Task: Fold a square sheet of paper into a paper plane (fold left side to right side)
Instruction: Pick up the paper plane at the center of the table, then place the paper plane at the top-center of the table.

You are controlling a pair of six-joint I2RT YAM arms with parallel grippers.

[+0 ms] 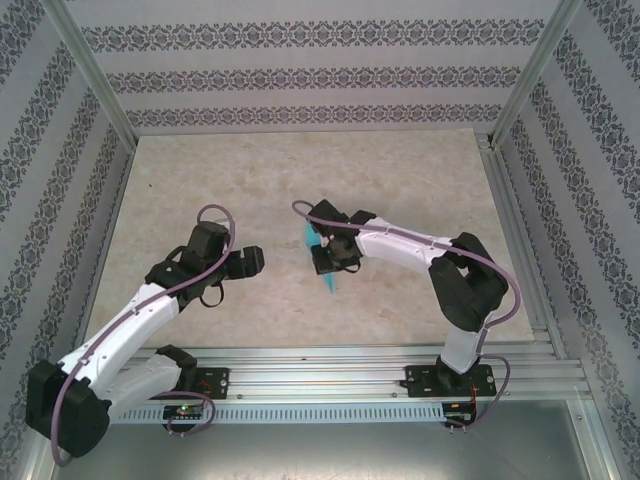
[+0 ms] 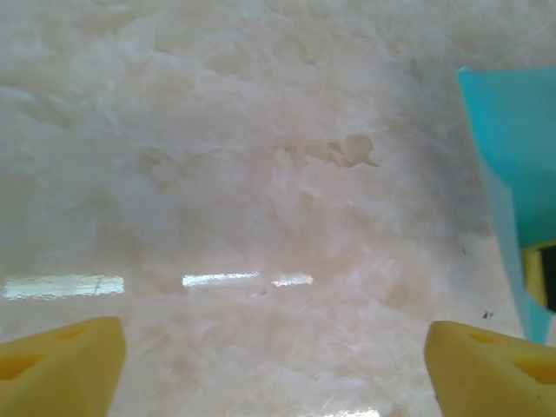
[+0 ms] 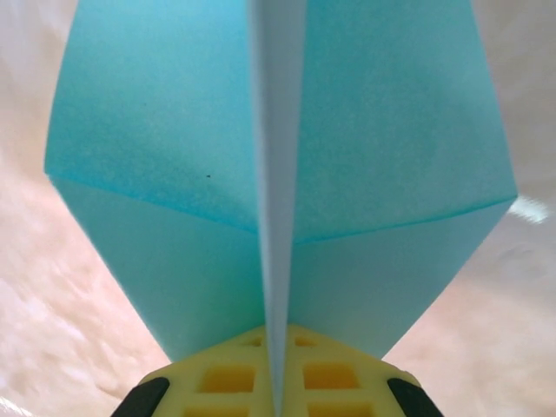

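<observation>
Nearby, paper plane [image 2: 512,148] flanks left claw [image 2: 276,365] (agape).

The desk [image 1: 300,180] is a pale, glossy, marble-patterned slab with a darker blotch [image 2: 346,152] and streaks of reflected light. The folded light-blue paper [image 1: 312,240] stands over its middle; its lower tip may touch the surface.
</observation>
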